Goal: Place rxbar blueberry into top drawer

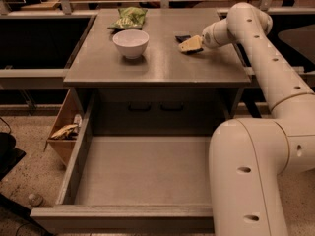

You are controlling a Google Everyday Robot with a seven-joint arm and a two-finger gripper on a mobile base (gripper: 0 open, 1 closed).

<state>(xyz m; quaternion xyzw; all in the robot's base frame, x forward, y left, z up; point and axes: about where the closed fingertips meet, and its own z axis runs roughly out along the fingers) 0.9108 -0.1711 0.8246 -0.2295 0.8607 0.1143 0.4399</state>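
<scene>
The rxbar blueberry [182, 38] is a small dark wrapper lying on the grey counter top [157, 65], right of the white bowl; only its far end shows. My gripper [191, 44] is low over the bar, reaching in from the right and covering most of it. I cannot tell whether it touches the bar. The top drawer [142, 168] stands pulled wide open below the counter, its flat grey bottom bare and its thick front panel [123, 216] nearest the camera.
A white bowl [130, 42] stands at the counter's left middle, with a green crinkly snack bag [128, 18] behind it. My arm's large white links [251, 171] fill the right side, over the drawer's right edge. A wooden bin [66, 129] sits left of the drawer.
</scene>
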